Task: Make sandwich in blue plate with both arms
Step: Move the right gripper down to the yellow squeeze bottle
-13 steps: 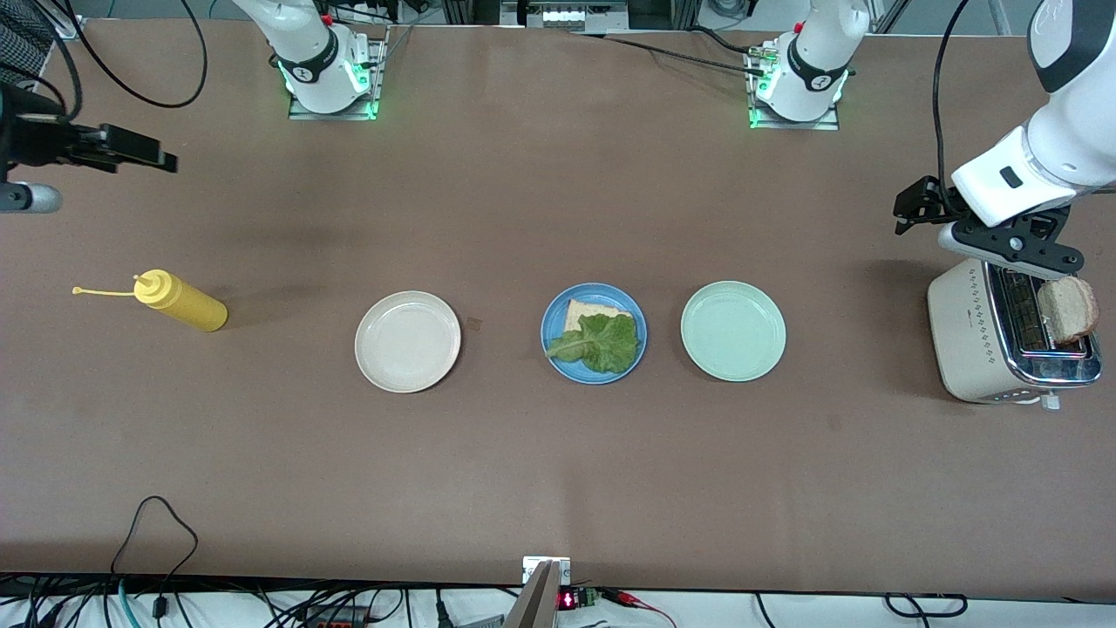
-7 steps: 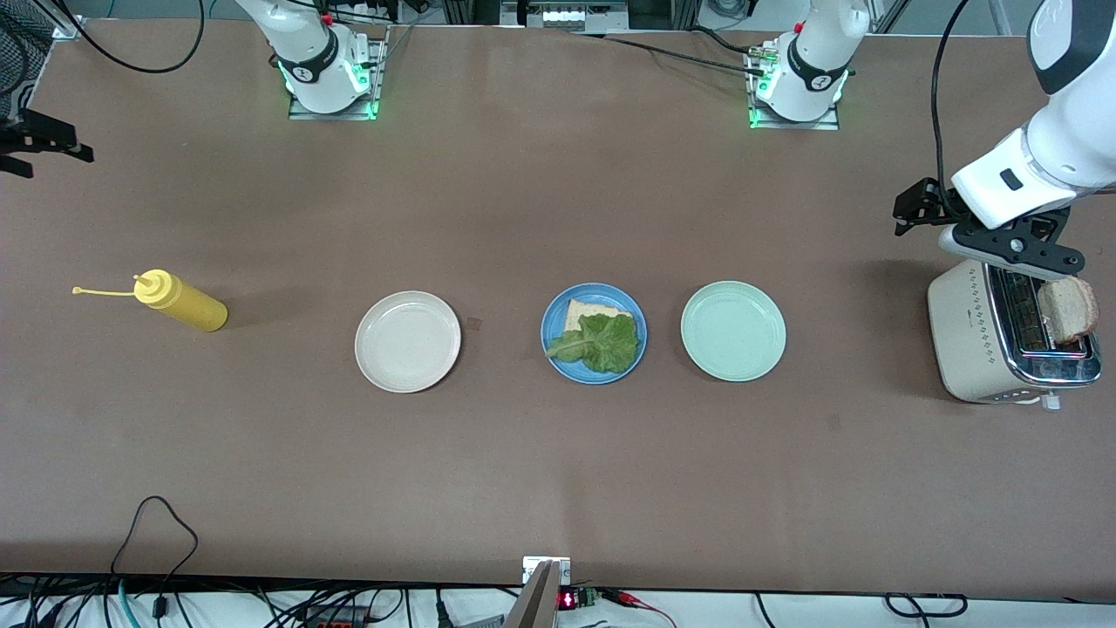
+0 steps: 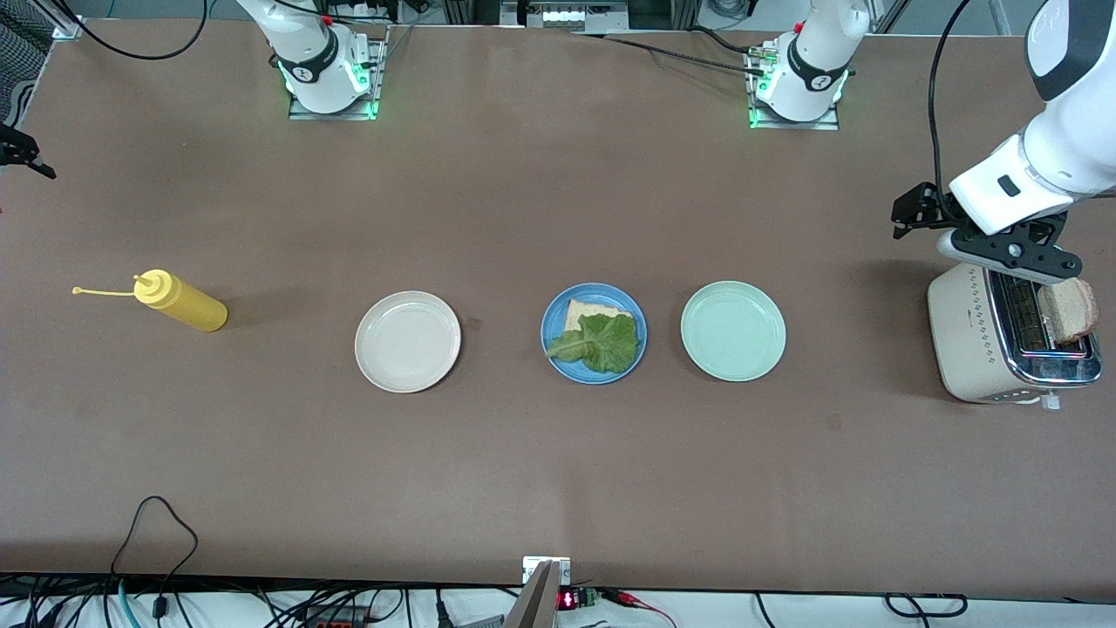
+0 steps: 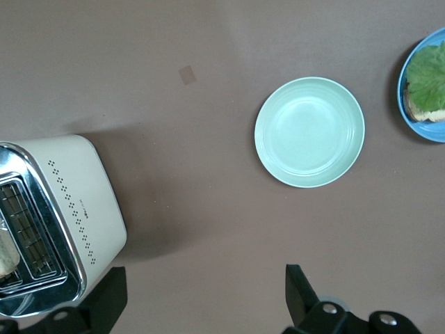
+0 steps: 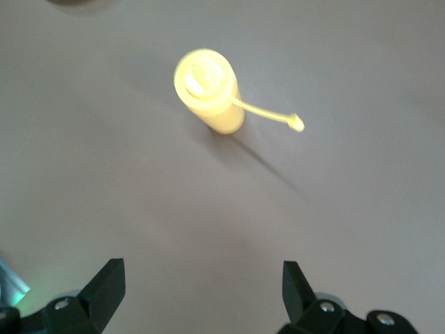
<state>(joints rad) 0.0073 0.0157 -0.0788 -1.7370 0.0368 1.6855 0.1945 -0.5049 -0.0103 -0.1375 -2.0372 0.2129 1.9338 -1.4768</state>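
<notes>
Top slice still waiting in the toaster

Left claw (image 4: 201,299), wide and empty, hangs above the toaster (image 3: 1003,336) to fetch bread (image 3: 1068,310) for the blue plate (image 3: 594,332); right claw (image 5: 198,296), wide, is still moving, not yet over the mustard bottle (image 5: 208,90), at the bench's nine o'clock.

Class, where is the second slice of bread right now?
In the front view, the slice of bread stands in a slot of the toaster at the left arm's end of the table, just under the open left gripper.
</notes>
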